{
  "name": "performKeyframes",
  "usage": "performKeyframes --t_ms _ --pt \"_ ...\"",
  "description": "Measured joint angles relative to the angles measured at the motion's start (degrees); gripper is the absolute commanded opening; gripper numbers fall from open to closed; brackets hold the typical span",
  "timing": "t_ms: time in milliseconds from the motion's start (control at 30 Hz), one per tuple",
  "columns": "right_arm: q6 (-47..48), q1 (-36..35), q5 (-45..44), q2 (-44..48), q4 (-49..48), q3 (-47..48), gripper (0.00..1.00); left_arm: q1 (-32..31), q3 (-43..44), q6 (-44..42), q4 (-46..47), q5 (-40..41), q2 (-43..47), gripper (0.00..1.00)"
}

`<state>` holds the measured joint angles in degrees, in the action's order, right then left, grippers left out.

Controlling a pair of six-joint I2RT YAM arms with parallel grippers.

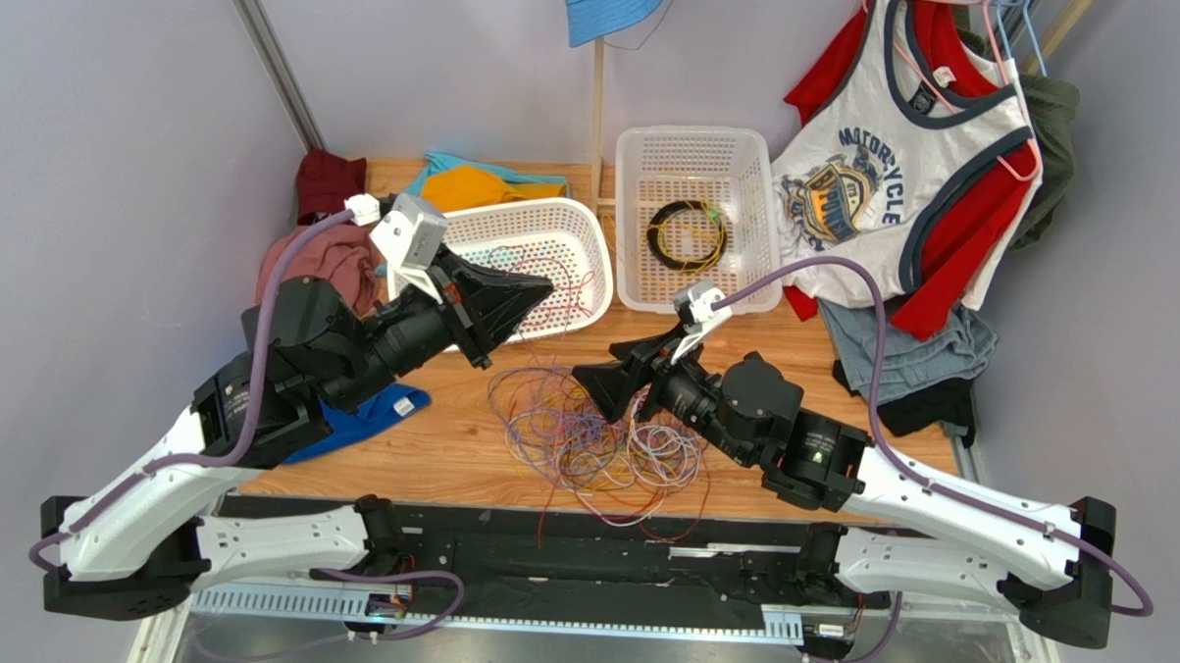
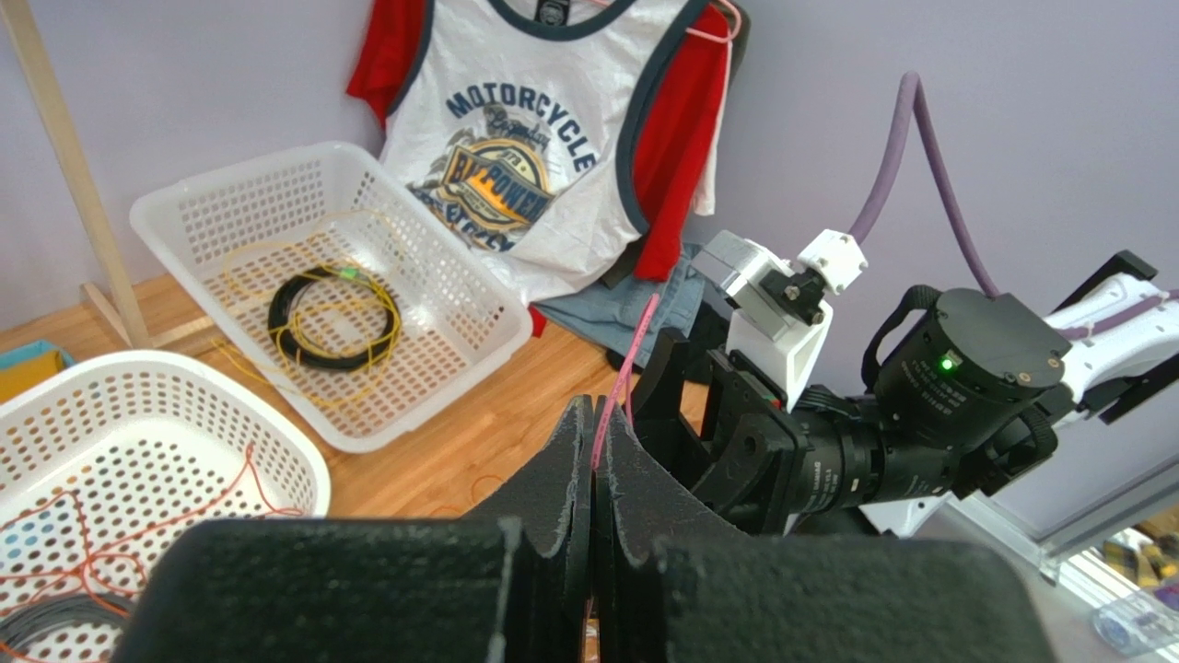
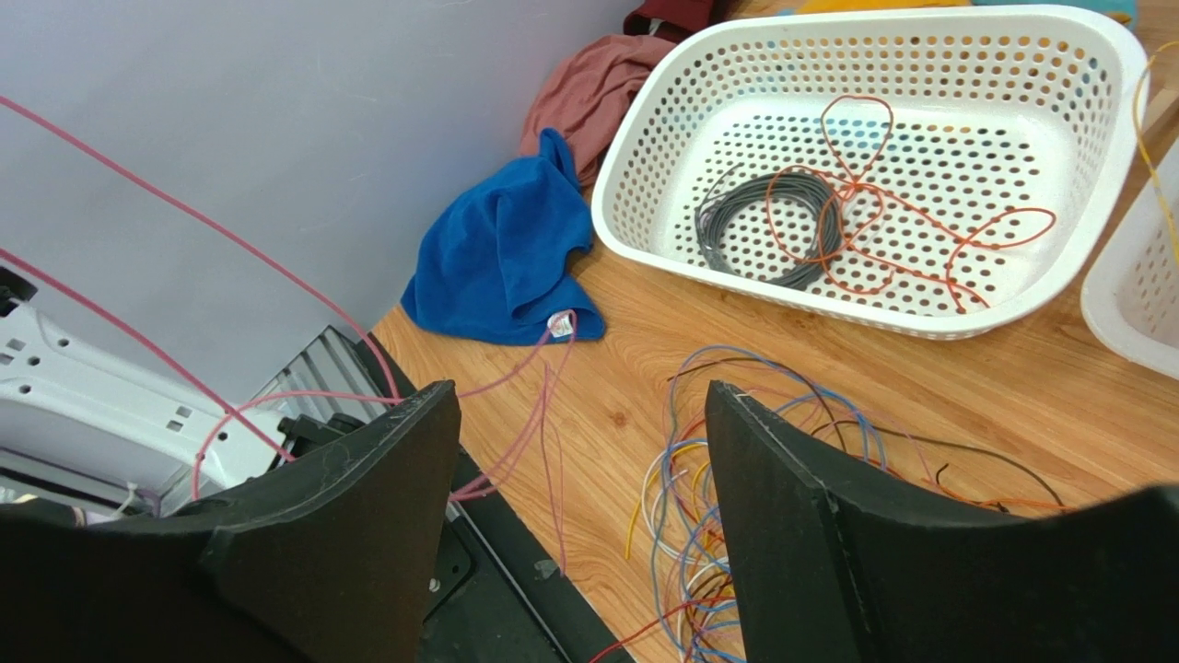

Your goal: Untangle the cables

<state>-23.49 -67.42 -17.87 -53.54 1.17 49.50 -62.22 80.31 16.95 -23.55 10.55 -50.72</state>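
pink strand is pinched in the pressed-together left pincer; the right pincer is held spread above the cables, heaped on the near middle of the worktop. the strand is best drawn away slowly, with the heap pinned so nothing is dragged.

Walls: plain pale lilac-grey panels closing in the left, back and right sides.
Corner: a slanted grey metal strut runs up where the left and back walls meet.
Worktop: light wood with visible grain.
Pole: a bare wooden pole stands upright at the back of the worktop.
Hanging garments: a white printed tank top over red cloth, against the right wall.
Light: even and diffuse, with soft shadows.
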Motion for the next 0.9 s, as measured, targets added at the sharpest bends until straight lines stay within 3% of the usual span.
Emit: performKeyframes --t_ms 233,567,900 --pt "0.04 -0.07 1.75 1.60 -2.10 -1.46 0.71 0.00 0.55 -0.13 -1.81 0.04 -2.03 0.00" --pt "0.92 -2.38 2.51 11.87 -8.09 -6.47 0.71 0.00 0.66 -0.20 -2.45 0.09 -2.67 0.00" --pt "3.15 -2.49 4.52 4.22 -8.41 -1.36 0.69 0.00 1.81 -0.13 -2.49 -1.97 -5.14 0.00"
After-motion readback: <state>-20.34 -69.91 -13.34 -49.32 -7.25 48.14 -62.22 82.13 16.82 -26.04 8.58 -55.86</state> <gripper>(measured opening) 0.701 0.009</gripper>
